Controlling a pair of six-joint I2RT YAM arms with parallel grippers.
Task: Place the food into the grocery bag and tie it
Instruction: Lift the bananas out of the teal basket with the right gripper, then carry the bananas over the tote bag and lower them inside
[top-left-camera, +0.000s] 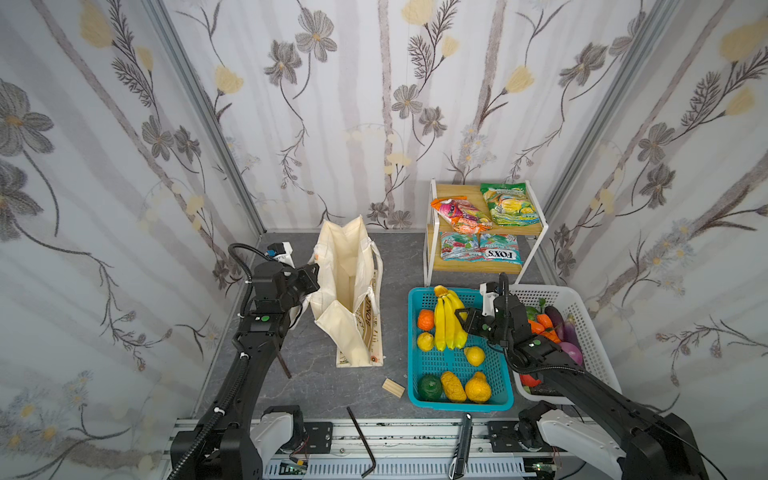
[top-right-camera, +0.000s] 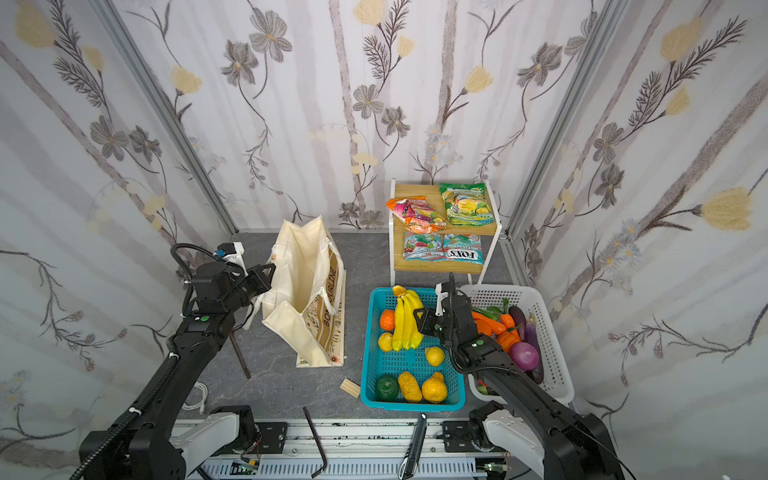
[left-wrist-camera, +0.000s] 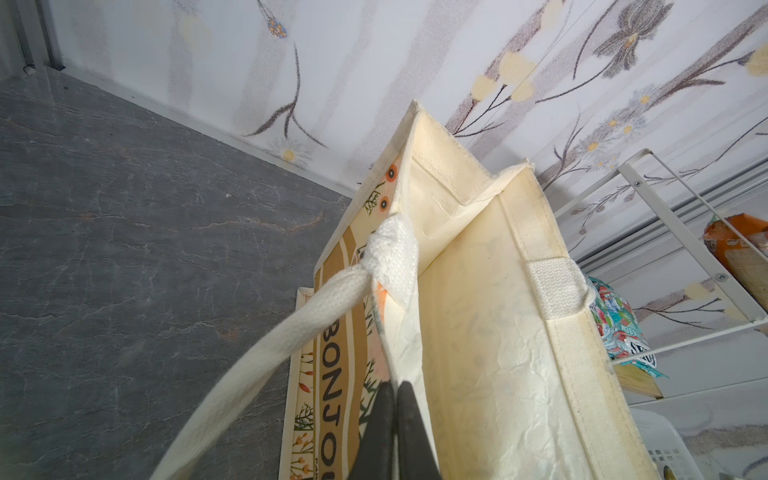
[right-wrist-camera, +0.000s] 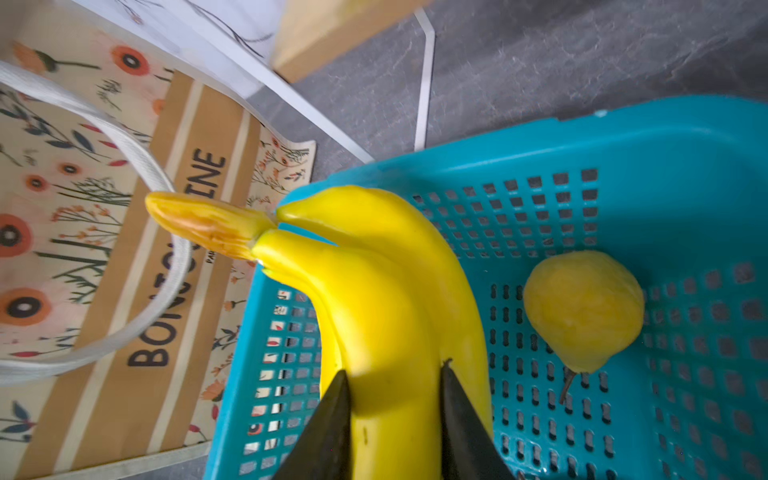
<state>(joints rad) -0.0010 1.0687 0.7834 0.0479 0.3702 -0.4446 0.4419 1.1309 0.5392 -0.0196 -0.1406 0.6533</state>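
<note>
The cream floral grocery bag (top-left-camera: 345, 266) (top-right-camera: 299, 257) stands open on the grey floor at the left. My left gripper (top-left-camera: 313, 270) (left-wrist-camera: 392, 386) is shut on the bag's left rim, beside a white rope handle (left-wrist-camera: 291, 316). My right gripper (top-left-camera: 461, 318) (right-wrist-camera: 392, 370) is part open at the yellow banana bunch (top-left-camera: 446, 320) (right-wrist-camera: 374, 270), which sits in the teal basket with its stem over the rim. An orange (top-left-camera: 426, 320) and a lemon (top-left-camera: 474, 355) (right-wrist-camera: 582, 309) lie beside it. The purple onion (top-left-camera: 571, 353) is in the white basket. The orange packet (top-left-camera: 459, 214) and the green packet (top-left-camera: 509, 203) lie on the shelf.
The teal basket (top-left-camera: 410, 353) and the white basket (top-left-camera: 590, 328) stand side by side at the right. Behind them, a white-framed shelf (top-left-camera: 428, 249) holds two FOX'S packets (top-left-camera: 498, 249). A wood block (top-left-camera: 393, 388), a hex key (top-left-camera: 361, 440) and a pen-like tool (top-left-camera: 463, 444) lie near the front.
</note>
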